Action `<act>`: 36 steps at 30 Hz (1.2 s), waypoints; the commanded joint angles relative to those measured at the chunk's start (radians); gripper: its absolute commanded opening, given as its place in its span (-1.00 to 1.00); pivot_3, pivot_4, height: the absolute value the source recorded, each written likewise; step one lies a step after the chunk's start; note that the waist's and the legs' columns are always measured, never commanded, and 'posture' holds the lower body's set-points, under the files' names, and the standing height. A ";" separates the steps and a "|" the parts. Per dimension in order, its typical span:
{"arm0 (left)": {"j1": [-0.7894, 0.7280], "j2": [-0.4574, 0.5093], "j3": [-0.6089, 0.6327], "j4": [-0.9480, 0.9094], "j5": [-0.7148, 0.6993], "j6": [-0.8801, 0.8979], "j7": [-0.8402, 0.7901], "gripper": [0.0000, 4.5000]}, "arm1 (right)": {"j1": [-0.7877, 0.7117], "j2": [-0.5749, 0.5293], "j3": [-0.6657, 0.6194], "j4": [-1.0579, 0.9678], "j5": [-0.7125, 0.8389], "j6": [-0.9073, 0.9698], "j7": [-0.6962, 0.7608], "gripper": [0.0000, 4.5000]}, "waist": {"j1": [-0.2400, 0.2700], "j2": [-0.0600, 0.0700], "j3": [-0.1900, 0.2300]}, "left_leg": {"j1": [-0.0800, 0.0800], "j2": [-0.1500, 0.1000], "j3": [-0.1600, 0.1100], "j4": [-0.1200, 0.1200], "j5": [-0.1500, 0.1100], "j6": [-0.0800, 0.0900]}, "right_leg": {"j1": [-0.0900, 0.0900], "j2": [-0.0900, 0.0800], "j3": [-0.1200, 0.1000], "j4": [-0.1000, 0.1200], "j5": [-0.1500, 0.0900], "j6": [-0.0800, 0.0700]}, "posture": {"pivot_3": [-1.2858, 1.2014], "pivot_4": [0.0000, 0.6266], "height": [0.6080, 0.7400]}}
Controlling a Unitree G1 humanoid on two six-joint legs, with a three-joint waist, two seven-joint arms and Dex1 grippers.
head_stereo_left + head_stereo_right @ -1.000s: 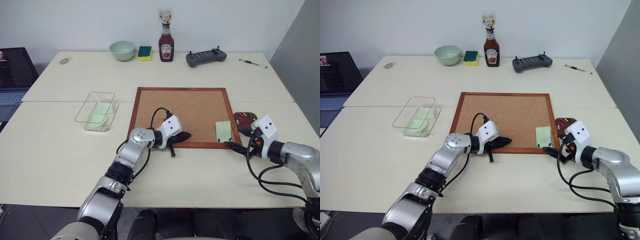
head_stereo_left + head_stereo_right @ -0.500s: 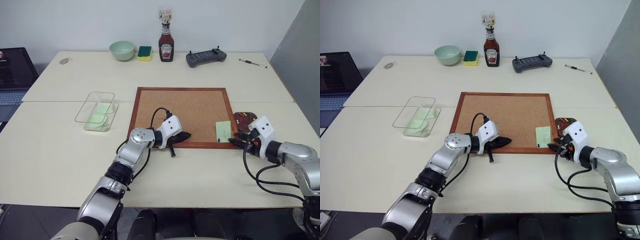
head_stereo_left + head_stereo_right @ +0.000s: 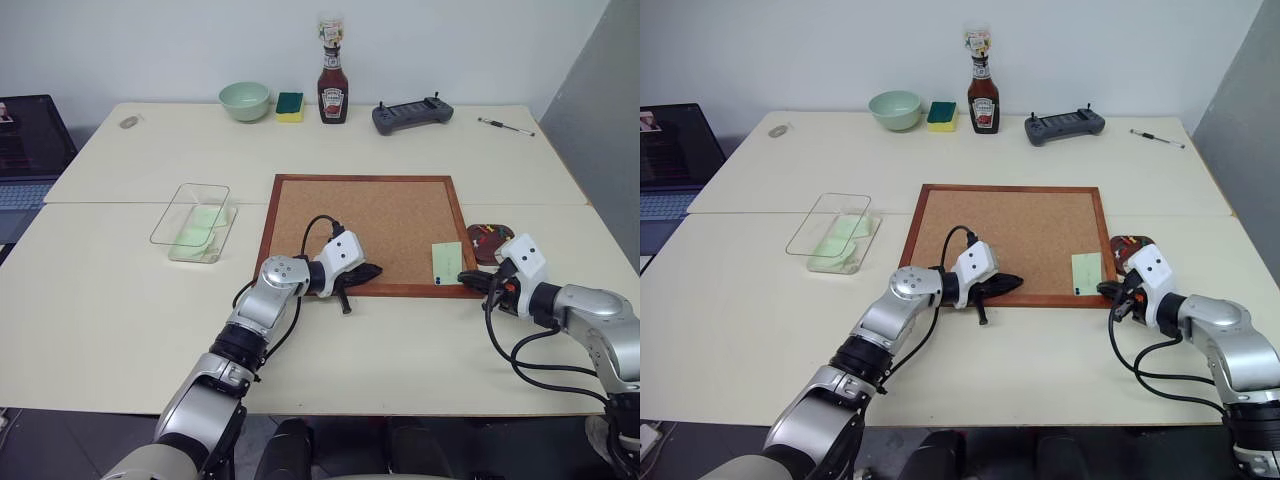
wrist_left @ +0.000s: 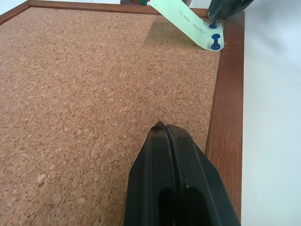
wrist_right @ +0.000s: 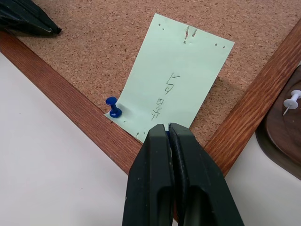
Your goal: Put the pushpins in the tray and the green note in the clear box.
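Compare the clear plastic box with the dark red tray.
The transparent rectangular clear box lies left of the wood-framed corkboard; the small dark red tray lies at the corkboard's right edge. The clear box is larger and see-through; the tray is opaque. The clear box holds pale green paper slips; the tray holds a few coloured pins. Both are shallow, open-topped and rest on the table.

A wood-framed corkboard (image 3: 365, 234) lies flat in the middle of the table (image 3: 120, 300). Along the far edge stand a mint green bowl (image 3: 245, 100), a green-and-yellow sponge (image 3: 290, 105) just beside it, then a ketchup bottle (image 3: 332, 88). Further right lies a dark handheld controller (image 3: 411, 115), and a pen (image 3: 505, 126) near the far right corner. A small grey object (image 3: 128, 122) sits near the far left corner. A laptop (image 3: 25, 150) is off the left edge.
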 commanded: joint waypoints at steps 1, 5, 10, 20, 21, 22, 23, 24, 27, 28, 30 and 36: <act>0.025 -0.003 -0.025 0.010 0.015 0.010 -0.009 -1.00 | 0.000 -0.013 -0.055 -0.065 0.038 0.001 0.011 -0.99 | 0.000 0.000 0.000 | 0.000 0.000 0.000 0.000 0.000 0.000 | 0.000 0.000 0.000 0.000 0.000 0.000 | 0.03 -0.52 1.00; 0.026 -0.002 -0.026 0.010 0.017 0.010 -0.010 -1.00 | -0.006 -0.012 -0.070 -0.081 0.053 0.004 0.005 -0.99 | 0.000 0.000 0.000 | 0.000 0.000 0.000 0.000 0.000 0.000 | 0.000 0.000 0.000 0.000 0.000 0.000 | 0.03 -0.52 1.00; 0.028 -0.001 -0.028 0.008 0.017 0.010 -0.012 -1.00 | -0.012 -0.012 -0.073 -0.089 0.057 0.003 0.002 -0.99 | 0.000 0.000 0.000 | 0.000 0.000 0.000 0.000 0.000 0.000 | 0.000 0.000 0.000 0.000 0.000 0.000 | 0.03 -0.52 1.00; 0.032 0.003 -0.030 0.005 0.019 0.011 -0.018 -1.00 | -0.050 -0.034 -0.114 -0.014 0.027 -0.037 -0.009 -0.99 | -0.001 0.000 0.000 | 0.000 0.000 0.000 0.000 0.000 0.000 | 0.000 0.000 0.000 0.000 0.000 0.000 | 0.03 -0.52 1.00; 0.031 0.003 -0.030 0.006 0.019 0.011 -0.018 -1.00 | -0.059 -0.038 -0.120 0.010 0.014 -0.054 -0.016 -0.99 | -0.001 0.000 0.000 | 0.000 0.000 0.000 0.000 0.000 0.000 | 0.000 0.000 0.000 0.000 0.000 0.000 | 0.03 -0.52 1.00; 0.030 0.003 -0.030 0.008 0.019 0.010 -0.018 -1.00 | -0.068 -0.041 -0.123 0.032 0.000 -0.072 -0.025 -0.99 | -0.001 0.000 0.000 | 0.000 0.000 0.000 0.000 0.000 0.000 | 0.000 0.000 0.000 0.000 0.000 0.000 | 0.03 -0.52 1.00; 0.029 0.002 -0.030 0.010 0.020 0.009 -0.017 -1.00 | -0.078 -0.043 -0.124 0.057 -0.015 -0.091 -0.037 -0.99 | -0.001 0.000 0.000 | 0.000 0.000 0.000 0.000 0.000 0.000 | 0.000 0.000 0.000 0.000 0.000 0.000 | 0.03 -0.52 1.00; 0.028 0.001 -0.030 0.012 0.020 0.008 -0.017 -1.00 | -0.089 -0.047 -0.121 0.085 -0.037 -0.115 -0.052 -0.99 | -0.001 0.000 0.000 | 0.000 0.000 0.000 0.000 0.000 0.000 | 0.000 0.000 0.000 0.000 0.000 0.000 | 0.03 -0.52 1.00; 0.028 0.002 -0.029 0.011 0.018 0.009 -0.018 -1.00 | -0.115 -0.055 -0.102 0.144 -0.098 -0.172 -0.085 -0.99 | -0.001 0.000 0.000 | 0.000 0.000 0.000 0.000 0.000 0.000 | 0.000 0.000 0.000 0.000 0.000 0.000 | 0.03 -0.52 1.00; 0.028 0.002 -0.029 0.011 0.018 0.009 -0.018 -1.00 | -0.124 -0.055 -0.091 0.164 -0.118 -0.192 -0.095 -0.99 | -0.001 0.000 0.000 | 0.000 0.000 0.000 0.000 0.000 0.000 | 0.000 0.000 0.000 0.000 0.000 0.000 | 0.03 -0.52 1.00; 0.028 0.001 -0.029 0.012 0.019 0.009 -0.018 -1.00 | -0.143 -0.047 -0.069 0.189 -0.155 -0.213 -0.117 -0.99 | -0.002 0.000 0.000 | 0.000 0.000 0.001 0.000 0.000 0.000 | 0.000 0.000 0.000 0.000 0.000 0.000 | 0.03 -0.52 1.00; 0.032 0.001 -0.029 0.005 0.018 0.013 -0.018 -1.00 | -0.188 -0.025 0.001 0.243 -0.263 -0.262 -0.187 -0.99 | -0.002 0.000 0.000 | 0.000 0.000 0.001 0.000 0.000 0.000 | 0.000 0.000 0.000 0.000 0.000 0.000 | 0.03 -0.52 1.00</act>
